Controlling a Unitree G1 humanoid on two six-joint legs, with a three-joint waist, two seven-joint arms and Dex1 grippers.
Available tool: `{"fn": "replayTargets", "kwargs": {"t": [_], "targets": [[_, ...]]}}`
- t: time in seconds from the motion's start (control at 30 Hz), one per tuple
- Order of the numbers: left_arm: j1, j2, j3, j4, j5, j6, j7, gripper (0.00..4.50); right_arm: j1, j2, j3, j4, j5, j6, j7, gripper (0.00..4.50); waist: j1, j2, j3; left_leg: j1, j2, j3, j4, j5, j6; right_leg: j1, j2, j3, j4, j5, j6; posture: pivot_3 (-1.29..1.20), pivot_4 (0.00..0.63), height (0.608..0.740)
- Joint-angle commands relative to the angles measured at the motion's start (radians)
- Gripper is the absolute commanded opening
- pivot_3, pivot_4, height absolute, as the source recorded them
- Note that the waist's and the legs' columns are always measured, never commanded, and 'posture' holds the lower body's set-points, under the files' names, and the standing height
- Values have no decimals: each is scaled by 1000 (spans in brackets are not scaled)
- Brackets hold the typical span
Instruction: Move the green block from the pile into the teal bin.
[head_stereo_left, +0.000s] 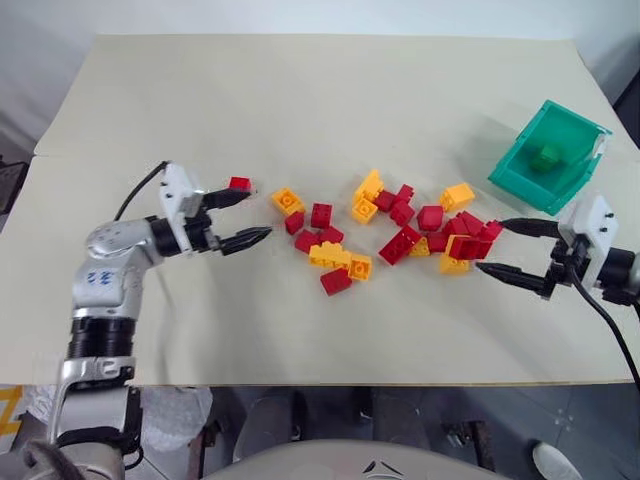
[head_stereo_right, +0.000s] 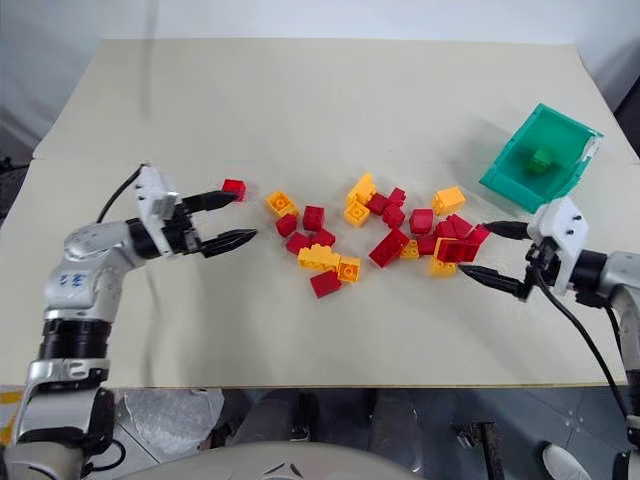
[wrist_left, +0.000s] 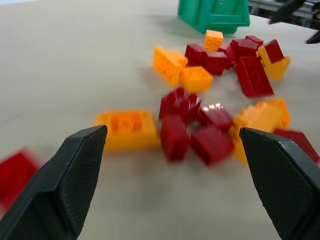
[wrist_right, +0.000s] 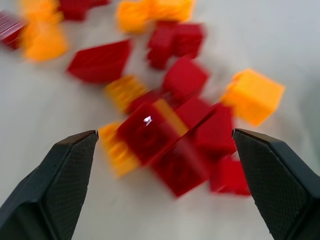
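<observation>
Head views: a cream bench (head_stereo_left: 300, 100) carries the pile (head_stereo_left: 400, 225) of red and yellow-orange bricks, strewn across its middle. The teal bin (head_stereo_left: 520, 175) stands at the far right, upright, its open top seen from above, and the green block (head_stereo_left: 546, 156) lies inside it, well apart from the pile. The left tool (head_stereo_left: 248, 217) hangs at the left end of the pile with its fingers spread and nothing between them; a lone red brick (head_stereo_left: 240, 184) sits just beyond its upper finger. The right tool (head_stereo_left: 492, 246) is at the pile's right end, just below the bin, also spread wide and empty, its tips close to the nearest red bricks.

Left wrist view: the two black fingers (wrist_left: 75, 175) stand far apart, gripping nothing. Between and beyond them lie red and yellow-orange bricks, with the bin's teal wall at the far side and the other tool's dark tips beside it.

Right wrist view: the fingers (wrist_right: 65, 175) are equally wide apart and empty, hanging over a blurred cluster of red and yellow-orange bricks on the bench.
</observation>
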Motion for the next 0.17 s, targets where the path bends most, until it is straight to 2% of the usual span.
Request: {"fn": "replayTargets", "kwargs": {"t": [0.03,0.17], "targets": [[35,48,67,-12,-33,-28,-25,4500,-30,-20,-49,65,5,-49,17,4483,1,0,0,0,0,0,0,0,0,0,0,0,0,0,0,0,150,740],[67,73,94,-18,-39,-52,-41,4500,-50,-4,-55,96,-17,-87,-19,4483,2,0,0,0,0,0,0,0,-1,-1,-1,0,1,0,-1,0,150,740]]}}
